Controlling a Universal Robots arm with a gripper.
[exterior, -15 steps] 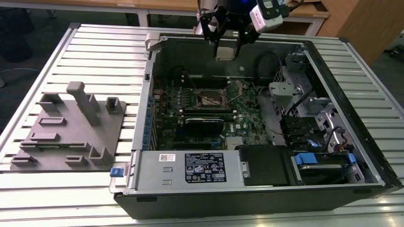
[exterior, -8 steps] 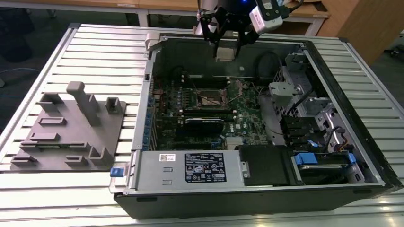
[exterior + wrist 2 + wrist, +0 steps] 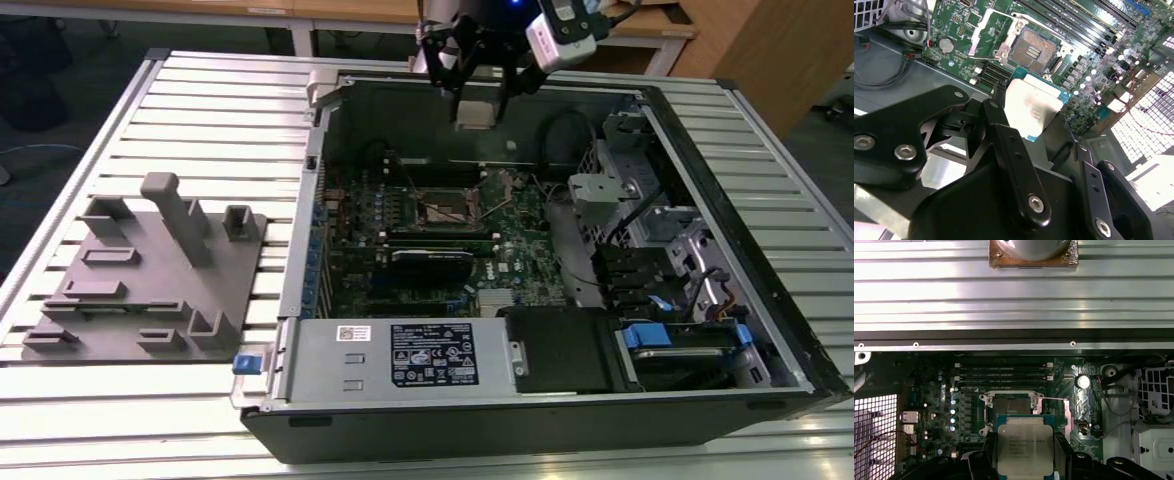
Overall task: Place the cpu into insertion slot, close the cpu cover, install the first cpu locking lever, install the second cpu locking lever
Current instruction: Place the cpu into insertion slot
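While the one gripper [image 3: 473,100] [image 3: 1034,122] [image 3: 1021,462] hangs at the twelve o'clock edge of the single open computer case [image 3: 534,432] in the exterior view, its jaws are drawn in to chip width. They pinch the one cpu [image 3: 471,113] [image 3: 1034,105] [image 3: 1021,450] by two opposite edges. The chip is in the air with its silver-grey face showing in both wrist views, well apart from the board.

One insertion slot [image 3: 445,208] [image 3: 1034,50] [image 3: 1011,407] lies at six o'clock from the held chip in the exterior view, its dark contact field exposed. In the second wrist view the cpu cover [image 3: 979,37] appears tipped back just beside the slot.

The case holds one green motherboard [image 3: 521,215], one black expansion card [image 3: 430,262] at six o'clock of the slot, and one grey power supply box [image 3: 400,360] along the six o'clock wall. The case rests on a slatted metal table [image 3: 200,110]. One grey fixture block [image 3: 147,280] sits at nine o'clock of the case.
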